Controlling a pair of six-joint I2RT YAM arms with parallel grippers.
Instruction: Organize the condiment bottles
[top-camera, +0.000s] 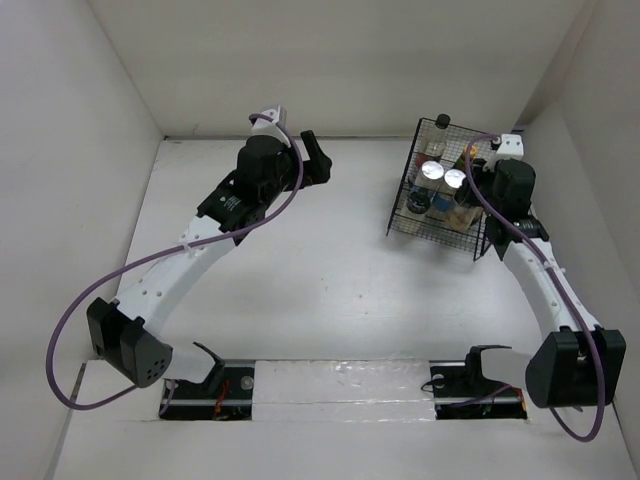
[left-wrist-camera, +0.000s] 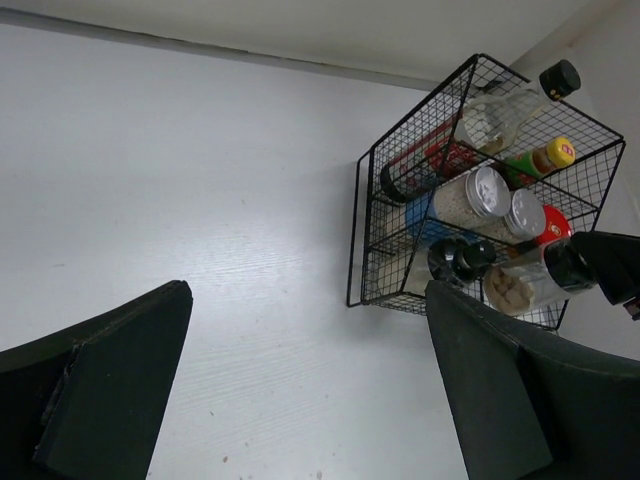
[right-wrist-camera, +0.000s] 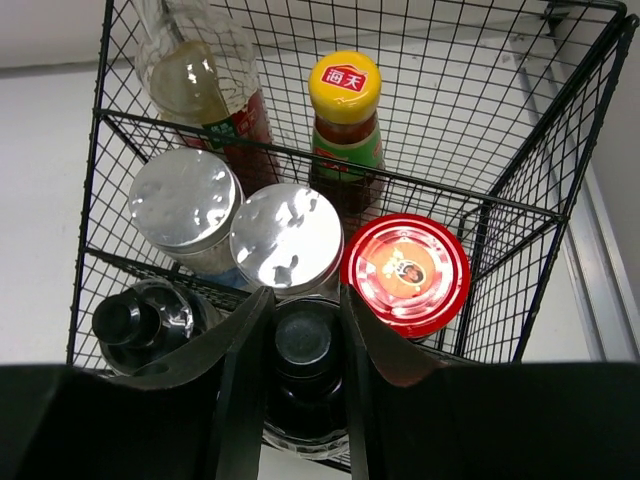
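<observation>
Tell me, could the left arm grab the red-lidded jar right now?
Probably not easily. The left gripper is open but well away from the black wire rack, and the right gripper, shut on a dark-capped bottle, sits right beside the red-lidded jar, crowding it.

Bright, even light from above
Silver lids (right-wrist-camera: 288, 238) shine with glare; shadows on the desk (top-camera: 320, 290) are soft; all pictures look sharp
</observation>
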